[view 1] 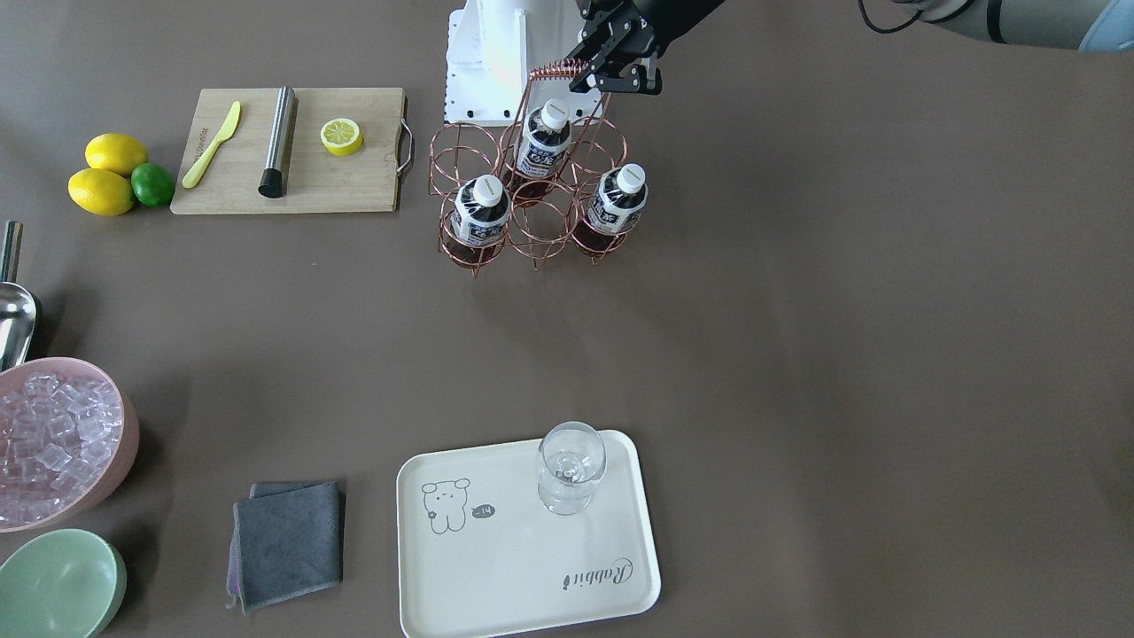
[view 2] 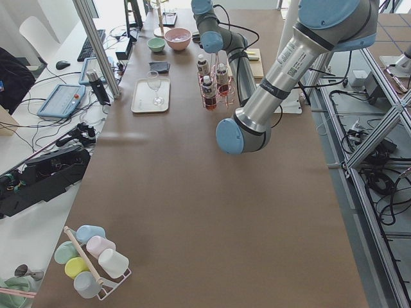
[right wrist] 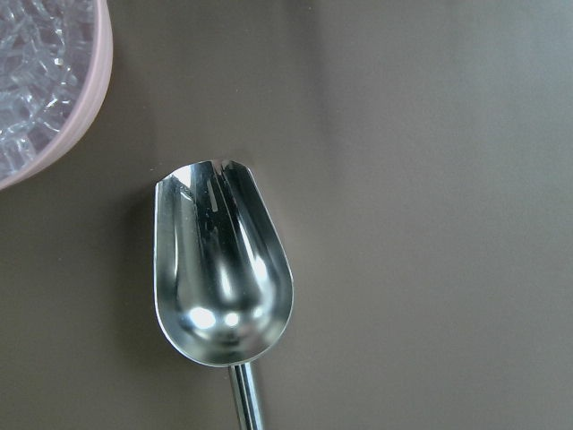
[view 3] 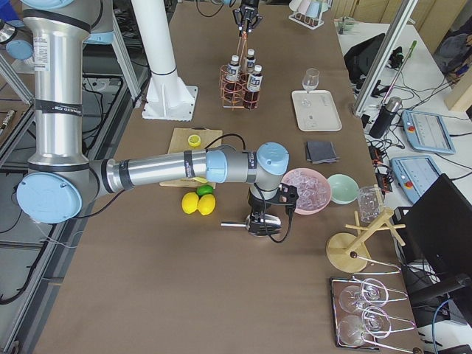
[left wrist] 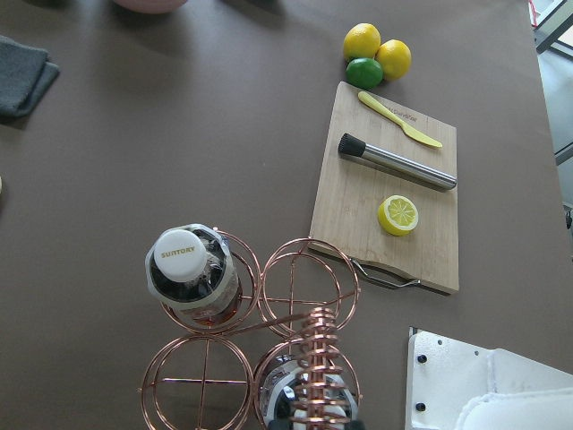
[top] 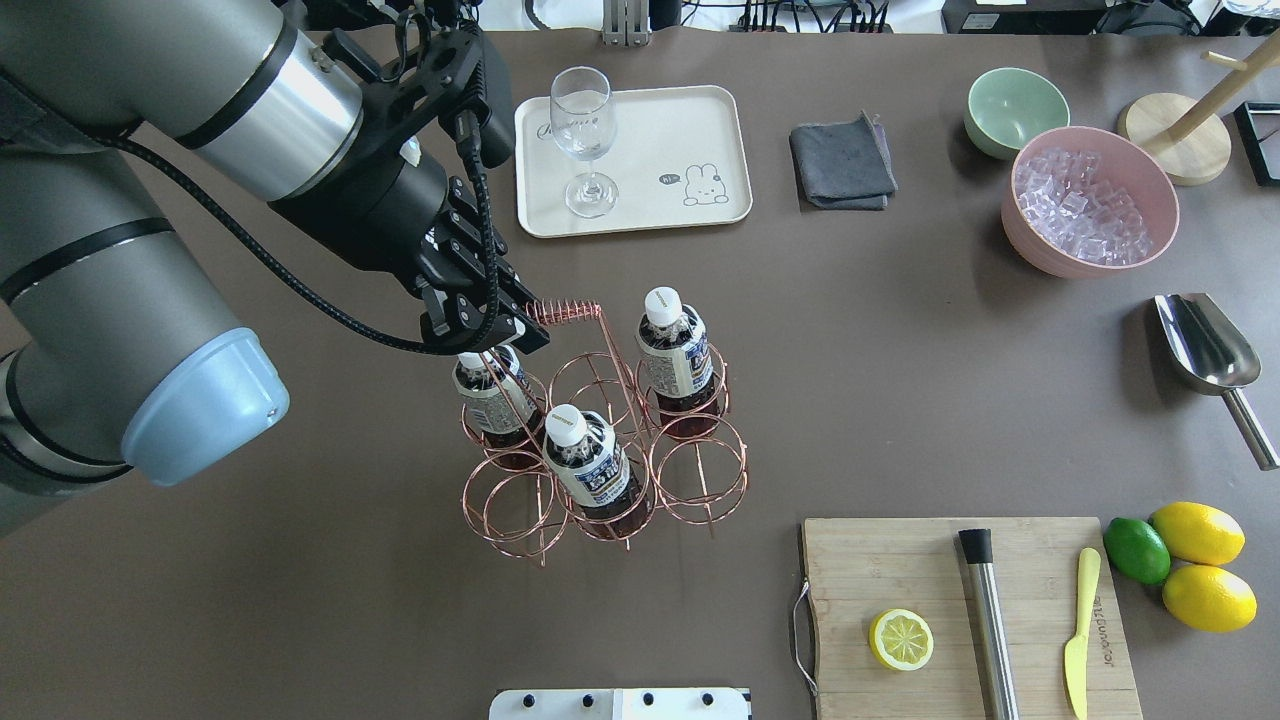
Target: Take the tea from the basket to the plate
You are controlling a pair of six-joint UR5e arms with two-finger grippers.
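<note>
None of the tea (view 1: 543, 146) is moved yet: the front view shows all three bottles in the basket (view 1: 558, 69), just below the left gripper (view 1: 622, 86), which is closed on its handle. Overhead, the plate (top: 680, 130) beyond it holds only a glass (top: 583, 120). The right wrist view shows a scoop (right wrist: 224, 269) and part of the ice bowl; the right gripper (view 3: 259, 223) is empty; whether it is open I cannot tell.

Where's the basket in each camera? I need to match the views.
Front-facing: basket top centre, just below the robot base.
Overhead: centre of the table.
Exterior left: top centre, far end.
Exterior right: top centre, far end.
Left wrist: bottom, left of centre.
Right wrist: not in it.
Shared landmark: the wooden cutting board beside it.
</note>
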